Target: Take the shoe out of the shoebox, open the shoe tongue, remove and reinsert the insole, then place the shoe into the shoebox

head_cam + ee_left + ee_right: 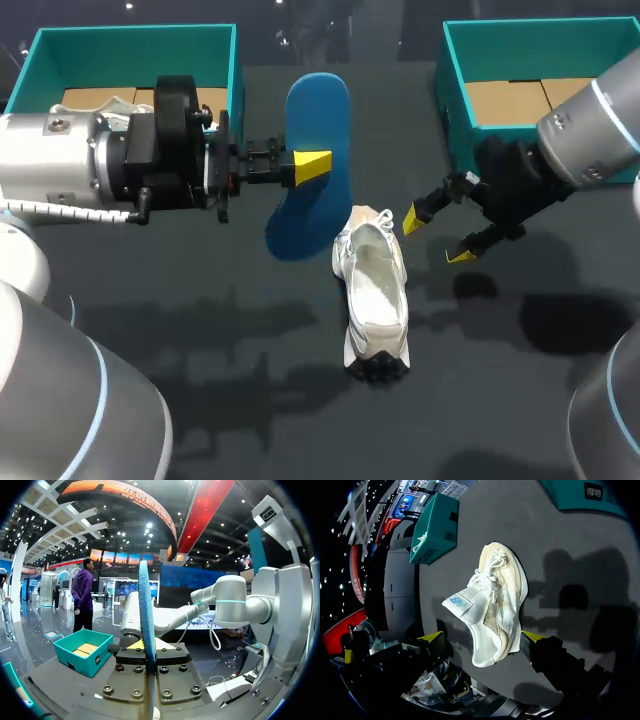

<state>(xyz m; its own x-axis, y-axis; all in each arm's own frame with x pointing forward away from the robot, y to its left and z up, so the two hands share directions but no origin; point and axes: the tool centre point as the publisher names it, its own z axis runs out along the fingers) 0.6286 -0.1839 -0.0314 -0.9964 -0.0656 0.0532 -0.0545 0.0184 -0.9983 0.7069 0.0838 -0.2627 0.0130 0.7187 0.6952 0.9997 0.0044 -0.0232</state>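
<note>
1. The white shoe point(375, 290) is lying on the table point(300, 420), its long axis running far to near, laces far, dark tread near, tongue lifted.
2. The blue insole point(315, 150) is hanging lengthwise alongside, pinched by the left gripper point(310, 166).
3. The right gripper point(436, 238) is hovering beside the shoe, fingers spread.

Dim overhead light, soft dark shadows

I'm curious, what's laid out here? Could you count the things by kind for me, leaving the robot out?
Teal boxes: 2
White shoes outside the boxes: 1
Blue insoles: 1
Total: 4
</note>
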